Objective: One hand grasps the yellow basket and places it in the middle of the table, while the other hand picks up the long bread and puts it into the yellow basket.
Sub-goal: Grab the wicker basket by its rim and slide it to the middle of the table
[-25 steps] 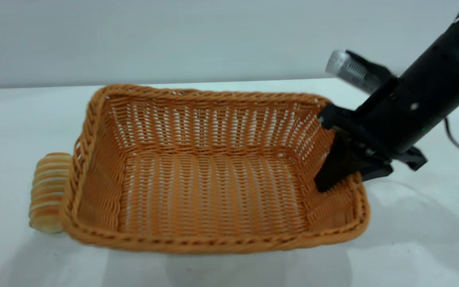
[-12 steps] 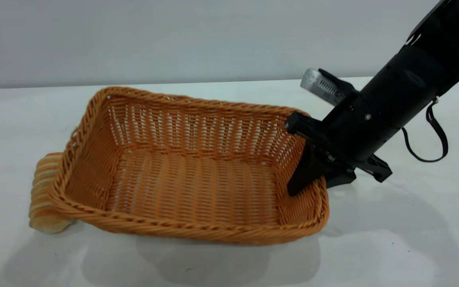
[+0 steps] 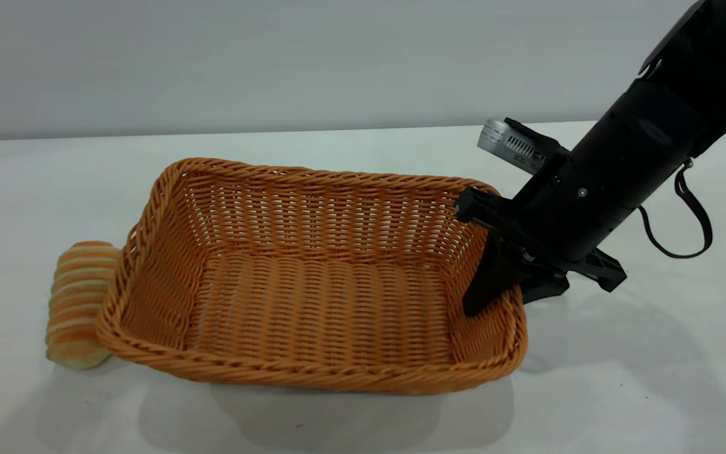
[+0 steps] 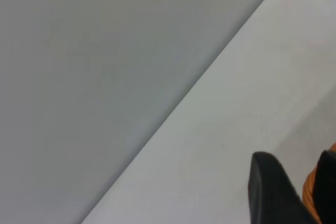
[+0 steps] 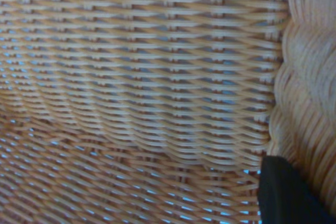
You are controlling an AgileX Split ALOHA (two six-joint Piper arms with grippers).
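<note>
Outside, the right arm's black two-fingered gripper (image 3: 509, 287) slants down, jaws clamped across the right-hand wall of the orange-tan woven wicker basket (image 3: 312, 287) on the white table (image 3: 621, 378). Touching its left end lies the striped oblong bread roll (image 3: 77, 304). Right wrist: weave (image 5: 142, 98), one finger (image 5: 286, 195).

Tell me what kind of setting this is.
Probably a lab tabletop rig, not a kitchen: a plain white table against a bare wall, holding only a basket and a bread, with the right gripper clamped on the basket's rim.
</note>
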